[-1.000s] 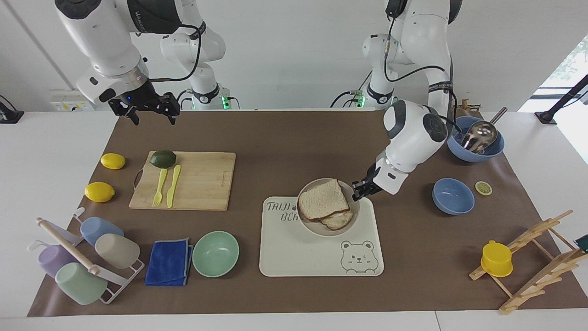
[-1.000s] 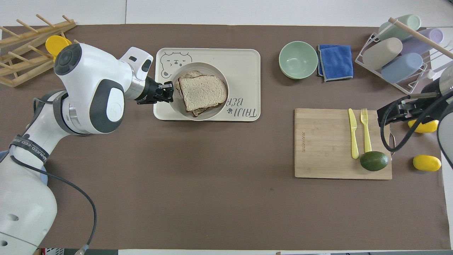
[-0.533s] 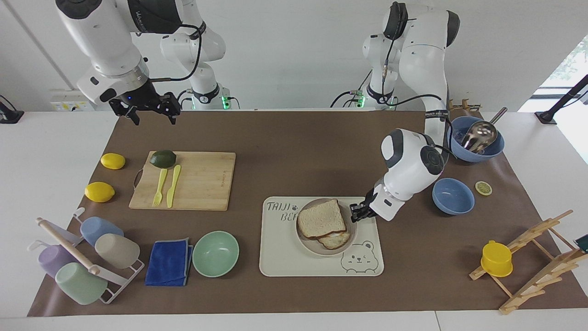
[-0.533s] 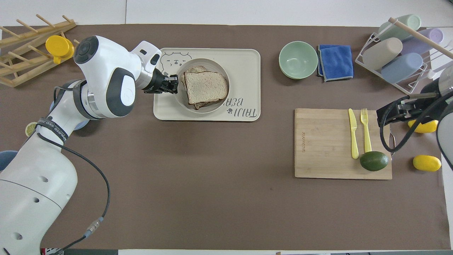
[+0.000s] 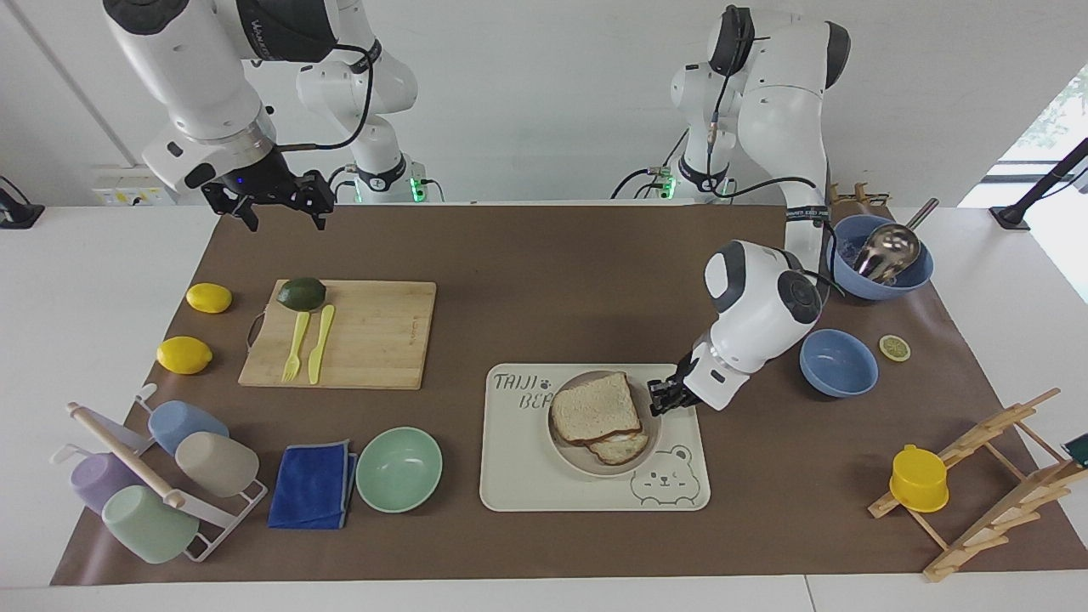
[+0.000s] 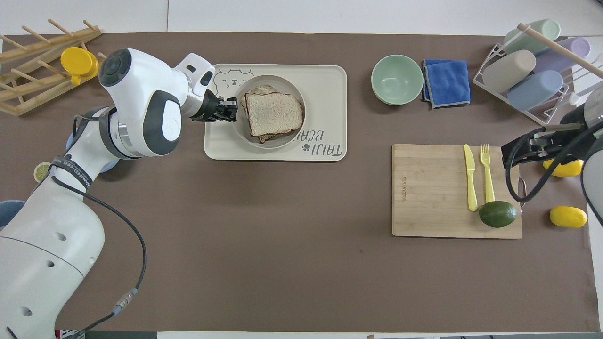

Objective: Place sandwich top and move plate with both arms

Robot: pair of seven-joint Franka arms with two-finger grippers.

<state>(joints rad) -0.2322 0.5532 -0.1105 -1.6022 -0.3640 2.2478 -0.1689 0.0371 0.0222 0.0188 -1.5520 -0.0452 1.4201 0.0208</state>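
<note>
Now clamped on the rim of the plate point(image 5: 568, 449), left gripper point(image 5: 661, 398) low at centre right of the facing view, fingertips together on the edge. Within the last second, plate carried down-frame from partly overhanging the tray's upper edge to sitting flat on the cream tray point(image 5: 527, 484), just above the bear drawing; over the last half second, barely any further shift. Sandwich top point(image 5: 595, 408) resting on the browner slice in the plate, slightly askew, so placing looks done and the plate move close to its end. Probably release next, though grip not yet visibly let go. Upper left of the facing view: right gripper point(image 5: 270, 204) spread apart and empty, waiting above the table's mat, high over the edge of the cutting board point(image 5: 374, 336). So far a 1-arm carry, not 2.
</note>
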